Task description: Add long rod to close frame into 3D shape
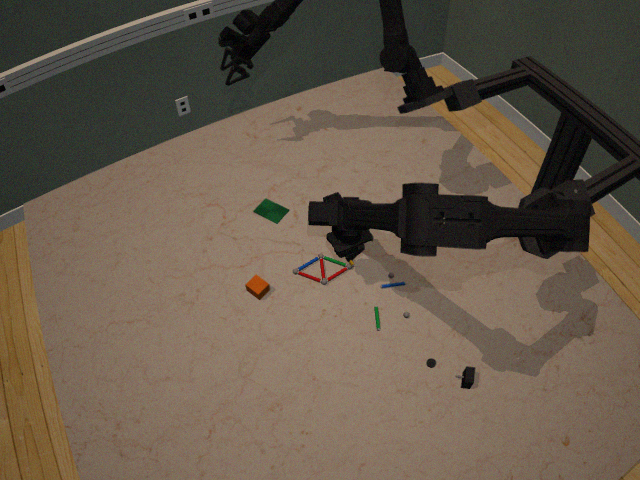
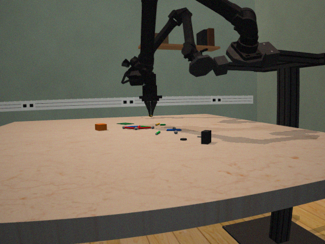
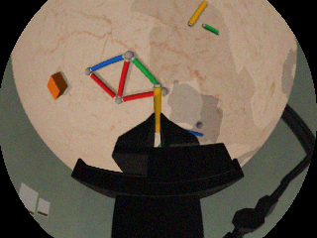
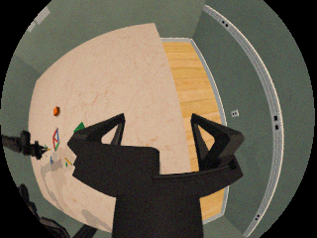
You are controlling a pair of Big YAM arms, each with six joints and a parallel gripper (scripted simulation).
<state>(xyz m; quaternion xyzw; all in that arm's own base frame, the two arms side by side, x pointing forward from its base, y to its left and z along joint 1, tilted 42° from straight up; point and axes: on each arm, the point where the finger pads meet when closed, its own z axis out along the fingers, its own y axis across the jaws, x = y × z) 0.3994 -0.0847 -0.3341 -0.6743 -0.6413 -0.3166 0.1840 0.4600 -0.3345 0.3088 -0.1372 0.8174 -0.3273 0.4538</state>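
Your left gripper [image 1: 351,259] [image 2: 150,115] [image 3: 158,116] [image 4: 48,149] is closed on the yellow rod [image 1: 351,262] [image 2: 150,115] [image 3: 158,106] [image 4: 49,149], raised above the flat frame [image 1: 322,268] [image 2: 138,127] [image 3: 123,79] [image 4: 54,139]. In the left wrist view its long axis runs up-down, crosswise to the line between the left ball [image 1: 296,271] [image 2: 123,127] [image 3: 89,71] and right ball [image 1: 349,266] [image 2: 152,127] [image 3: 164,91]; rod-end contact: cannot tell. Your right gripper [image 1: 235,72] [image 2: 125,79] [image 4: 158,117] is open, upper left in the top view, farther off. Closure probably requires folding the frame first. No containers seen.
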